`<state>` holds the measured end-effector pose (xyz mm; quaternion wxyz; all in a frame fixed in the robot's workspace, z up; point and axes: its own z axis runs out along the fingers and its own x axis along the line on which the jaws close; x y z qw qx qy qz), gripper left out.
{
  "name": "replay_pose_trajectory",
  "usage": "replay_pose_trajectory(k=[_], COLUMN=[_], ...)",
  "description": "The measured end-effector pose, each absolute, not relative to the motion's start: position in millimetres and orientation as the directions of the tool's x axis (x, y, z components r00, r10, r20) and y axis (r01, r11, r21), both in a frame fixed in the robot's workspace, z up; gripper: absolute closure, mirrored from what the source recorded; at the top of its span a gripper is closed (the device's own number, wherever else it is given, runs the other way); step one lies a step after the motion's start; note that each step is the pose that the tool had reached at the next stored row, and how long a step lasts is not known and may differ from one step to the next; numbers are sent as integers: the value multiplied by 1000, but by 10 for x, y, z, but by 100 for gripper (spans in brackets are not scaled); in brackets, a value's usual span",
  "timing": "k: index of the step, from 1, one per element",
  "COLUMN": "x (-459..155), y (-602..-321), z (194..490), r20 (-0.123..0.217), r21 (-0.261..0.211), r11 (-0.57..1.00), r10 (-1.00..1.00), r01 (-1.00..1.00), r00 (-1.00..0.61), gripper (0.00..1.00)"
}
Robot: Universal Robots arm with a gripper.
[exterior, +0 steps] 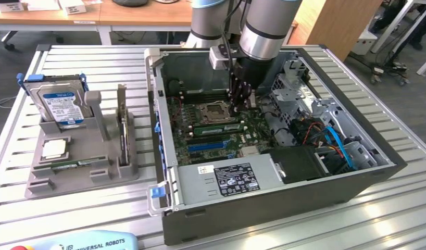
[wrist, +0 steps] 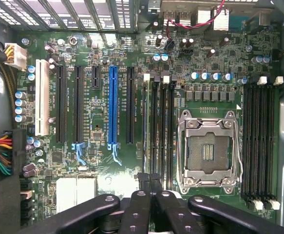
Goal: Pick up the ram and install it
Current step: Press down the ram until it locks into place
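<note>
- The black end effector (wrist: 150,187) is hanging fully closed inside the grey metal case (exterior: 268,208); I cannot tell whether it is holding anything.
- The ram (exterior: 214,126), a thin green stick, is standing edgewise on the motherboard (wrist: 98,161) just beneath it.

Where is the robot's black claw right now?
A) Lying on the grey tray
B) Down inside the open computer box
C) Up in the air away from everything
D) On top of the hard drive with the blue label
B: the gripper hangs down inside the open computer case, just above the green motherboard.
</note>
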<state>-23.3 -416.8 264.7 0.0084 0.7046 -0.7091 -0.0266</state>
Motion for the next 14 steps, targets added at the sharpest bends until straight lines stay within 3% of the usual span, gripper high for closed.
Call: replay_pose_trajectory(k=[14], x=[-63], y=[-4169], z=[2640], r20=[-26], r21=[50], r11=[6], r10=[-1000], r01=[-999], r00=[-7], gripper=[90])
